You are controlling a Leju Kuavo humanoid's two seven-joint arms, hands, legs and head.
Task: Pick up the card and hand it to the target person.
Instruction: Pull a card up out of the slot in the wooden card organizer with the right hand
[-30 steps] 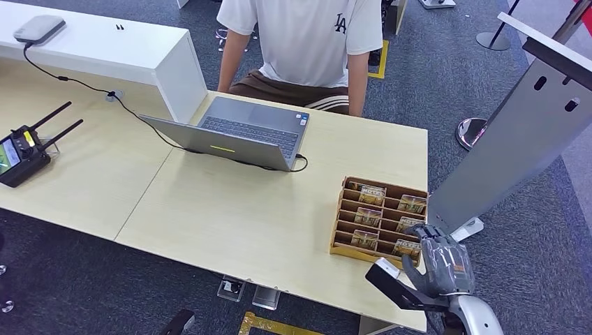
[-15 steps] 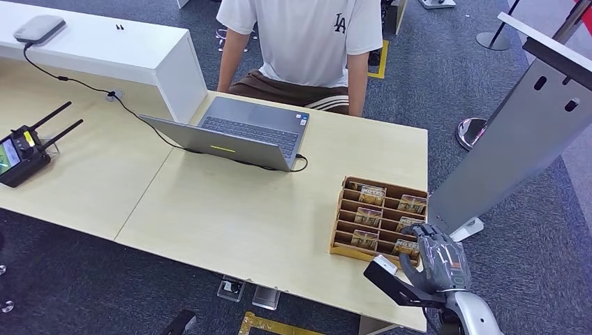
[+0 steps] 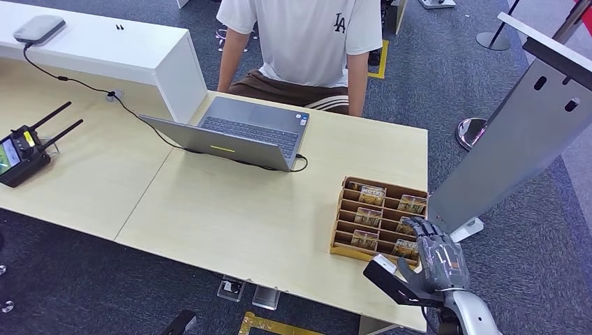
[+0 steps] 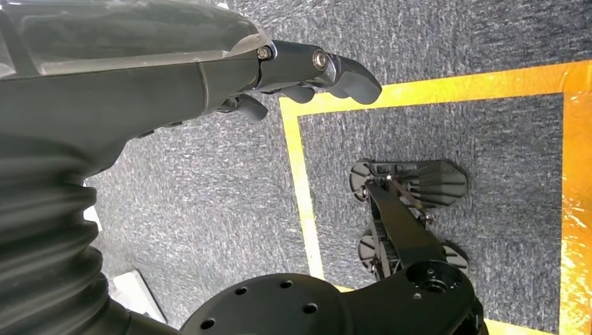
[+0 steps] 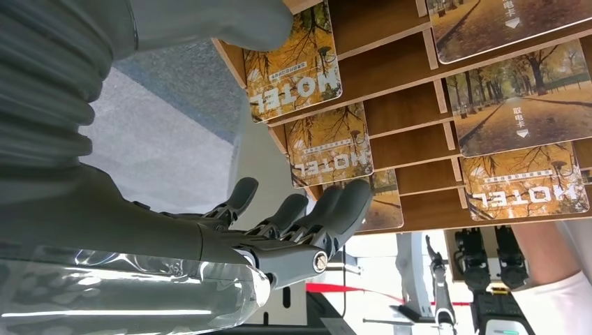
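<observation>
A wooden card rack stands near the table's right front corner, with several autumn-picture hotel cards in its slots. My right hand hovers at the rack's near right corner, fingers spread, holding nothing. In the right wrist view its fingertips reach over the outermost column of cards, and the thumb stays apart. A person in a white T-shirt sits across the table. My left hand hangs over the carpet floor, loosely bent and empty.
An open laptop with a black cable sits mid-table in front of the person. A remote controller lies at the far left. A white raised counter runs along the back left. A grey slanted panel stands right of the table.
My right hand has crept a little forward, its fingertips now over the rack's near right cards. Nothing else has moved.
</observation>
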